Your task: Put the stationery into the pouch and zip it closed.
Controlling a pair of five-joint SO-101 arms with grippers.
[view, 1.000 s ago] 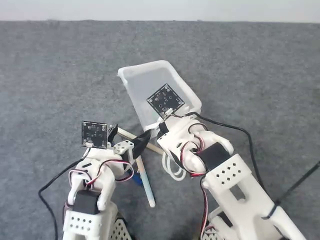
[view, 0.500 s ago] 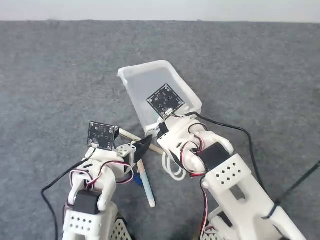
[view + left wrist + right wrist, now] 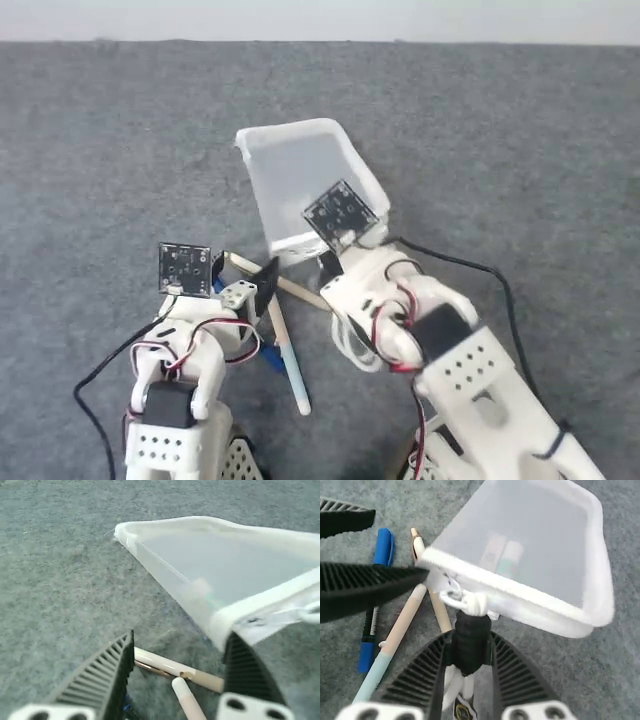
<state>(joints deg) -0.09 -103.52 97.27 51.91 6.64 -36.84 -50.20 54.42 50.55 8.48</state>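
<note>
While the right tool (image 3: 468,652) is clenched on the black zip pull (image 3: 469,625), the pouch (image 3: 300,170) lies on the grey tabletop (image 3: 520,140), long axis running away from the arms, zip edge nearest them. Left tool (image 3: 180,645) is released, jaws wide, just off the pouch's near corner. Under it, the cream pen (image 3: 298,291) lies crosswise. The pale-blue pen (image 3: 292,370) and blue pen (image 3: 383,547) point back toward the arms.

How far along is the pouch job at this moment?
Done: nothing is clearly inside the pouch yet. In hand: right gripper shut on the black zip pull, left gripper open over the cream pens. Left: those and the blue pen lie outside on the table; zipping follows.
</note>
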